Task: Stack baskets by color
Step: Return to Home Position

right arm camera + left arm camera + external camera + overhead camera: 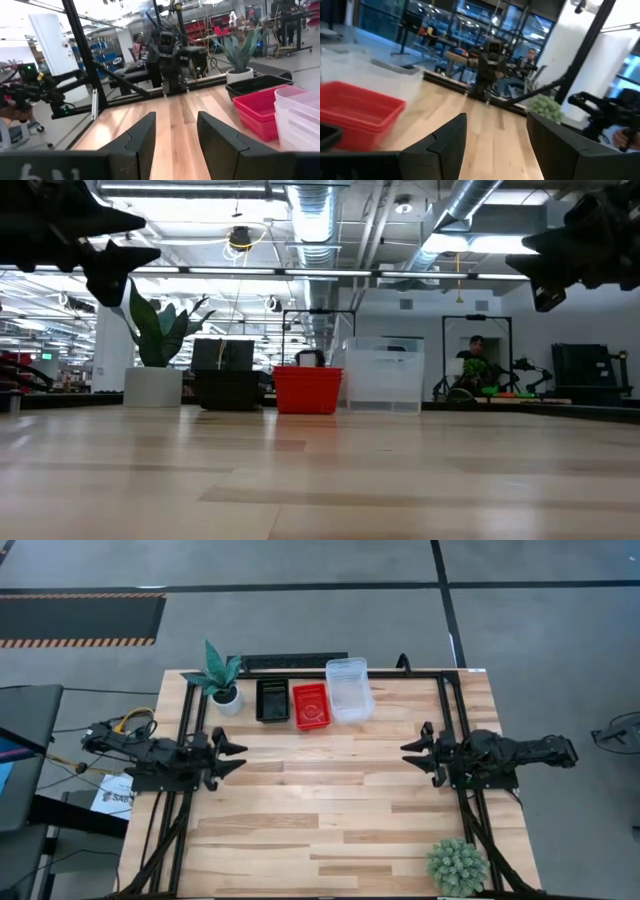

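Note:
Three lots of baskets stand in a row on their bottoms at the table's far edge: black mesh (272, 700), red mesh (311, 706) and clear (349, 689). In the right wrist view the clear one (300, 117) shows nested rims. My left gripper (238, 755) hovers open at the table's left side, above the wood and pointing level toward the right. My right gripper (410, 755) hovers open at the right side, facing it. Nothing lies between either pair of fingers (495, 142) (175, 135). In the low view both grippers (120, 260) (545, 275) hang well above the tabletop.
A leafy plant in a white pot (222, 680) stands left of the black basket. A round green succulent (457, 865) sits at the near right corner. Black frame rails (190, 730) (455, 720) run along both table sides. Bare wood (320, 800) lies between the arms.

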